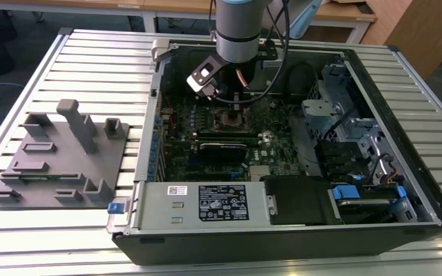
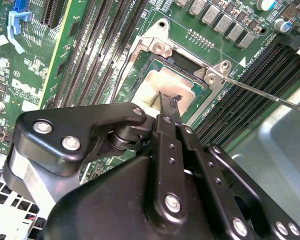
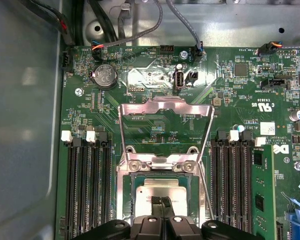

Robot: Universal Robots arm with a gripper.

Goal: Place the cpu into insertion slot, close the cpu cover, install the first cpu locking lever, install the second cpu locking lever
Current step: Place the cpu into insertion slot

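Exterior view, its left to its right: well to the left of the claw (image 2: 168, 106), a grey fixture block (image 1: 60, 155) rests on the slatted table (image 1: 90, 52), outside the computer case (image 1: 282, 247). The claw itself is lowered into the case over the motherboard (image 1: 182, 155), and to the right of the claw stands a metal drive cage (image 1: 335, 83) with cabling. Claw condition: the two fingertips are drawn together with nothing between them. In both wrist views they sit at or just above the pale top of the cpu (image 3: 162, 187); contact cannot be confirmed. The cpu lies flat inside the insertion slot (image 3: 123, 197), directly beneath the claw tips. The cpu cover (image 3: 165, 103) stands swung open just beyond the tips, hinged at the slot's edge. A thin locking lever (image 2: 262, 93) runs free beside the slot, unlatched. Banks of memory slots (image 3: 87, 190) flank the claw on both sides. Assessment: the step in hand is seating the chip. It is best done with a light, square, vertical touch at the chip's centre, no sideways drag, and all four edges level within the socket rim. Containers: the insertion slot holds the cpu. The case holds the motherboard, the drive cage and, at its front wall well apart from the claw, a grey power supply box (image 1: 205, 204).
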